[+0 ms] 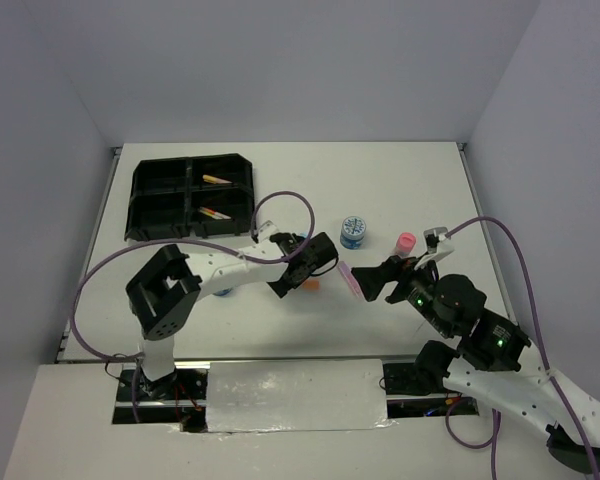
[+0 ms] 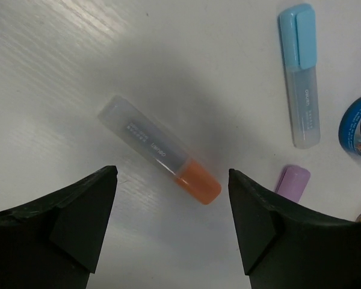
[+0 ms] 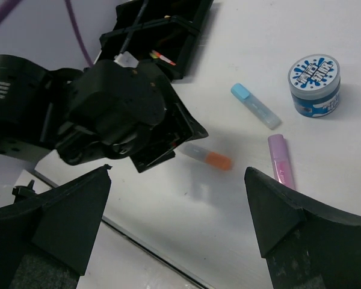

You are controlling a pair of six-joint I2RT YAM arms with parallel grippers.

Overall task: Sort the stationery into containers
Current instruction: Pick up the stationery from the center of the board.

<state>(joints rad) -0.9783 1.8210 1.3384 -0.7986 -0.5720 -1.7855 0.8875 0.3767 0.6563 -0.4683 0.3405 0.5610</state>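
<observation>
An orange-capped marker (image 2: 162, 152) lies flat on the white table. My left gripper (image 2: 171, 174) is open and empty just above it, with the orange cap between the jaws; in the top view the gripper (image 1: 315, 266) covers most of the marker (image 1: 311, 284). A blue marker (image 2: 302, 75) and a purple marker (image 2: 292, 182) lie to its right. My right gripper (image 3: 177, 174) is open and empty, hovering over the table near the purple marker (image 3: 280, 159). A blue tub (image 1: 353, 231) and a pink-capped bottle (image 1: 405, 243) stand behind. The black tray (image 1: 145, 200) is at the far left.
Two of the tray's compartments hold thin pens (image 1: 216, 180) (image 1: 215, 213). A second blue tub (image 1: 223, 292) peeks out from under the left arm. The two grippers are close together mid-table. The table's front edge (image 3: 144, 241) runs below the right gripper.
</observation>
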